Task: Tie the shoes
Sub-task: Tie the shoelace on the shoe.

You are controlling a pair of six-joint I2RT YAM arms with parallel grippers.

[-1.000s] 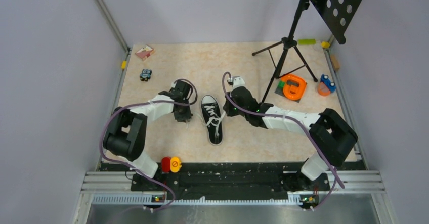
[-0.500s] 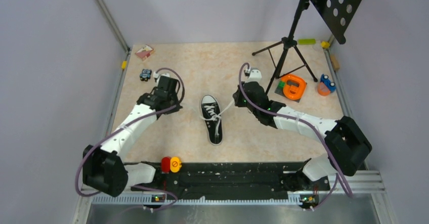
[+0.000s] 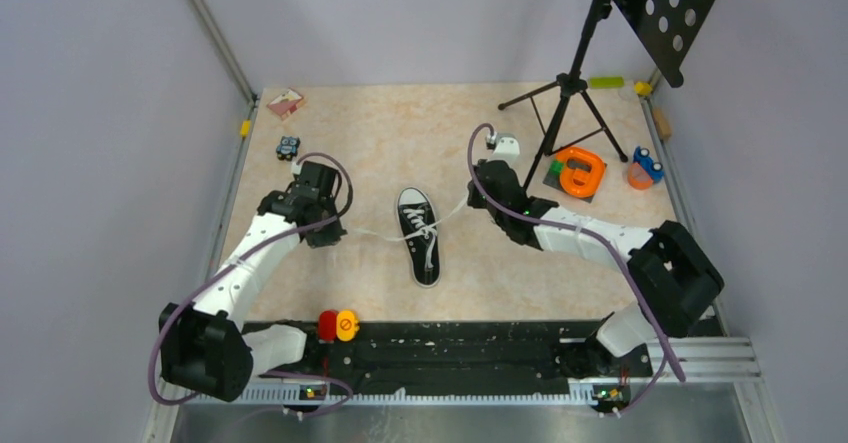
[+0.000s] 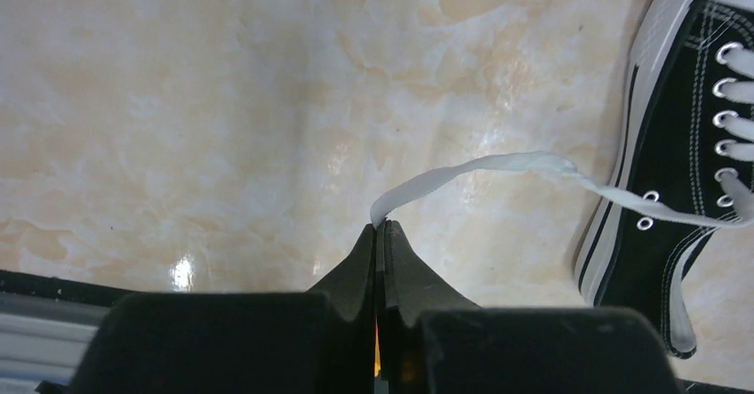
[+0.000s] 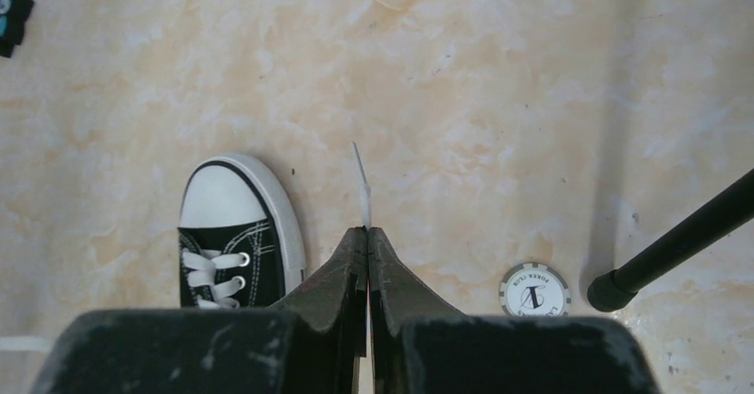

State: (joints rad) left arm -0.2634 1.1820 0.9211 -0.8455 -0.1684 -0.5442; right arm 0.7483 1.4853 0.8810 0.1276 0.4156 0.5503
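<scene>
The black sneaker (image 3: 420,235) sits on its sole near the middle of the bench (image 3: 400,123). Its white toe cap points away from the arm bases and its heel points toward them.

The left jaws are clenched on the left lace (image 4: 462,170), out to the left of the sneaker and well apart from it. That strand runs from the sneaker's upper eyelets across to the pinched tips and is lifted off the bench.

The right jaws are clenched on the right lace (image 5: 360,185), near the right side of the sneaker's toe. A short end of that lace sticks out past the closed tips. From above, the two laces stretch away from the sneaker to opposite sides.

A poker chip (image 5: 533,290) lies to the right of the sneaker's toe, next to one foot of a black tripod (image 3: 570,85). An orange plastic thing (image 3: 580,173) lies farther right of the sneaker. A small toy car (image 3: 289,147) sits well to the left, beyond the toe. A red and yellow button (image 3: 338,325) sits at the near edge, left of the heel.
</scene>
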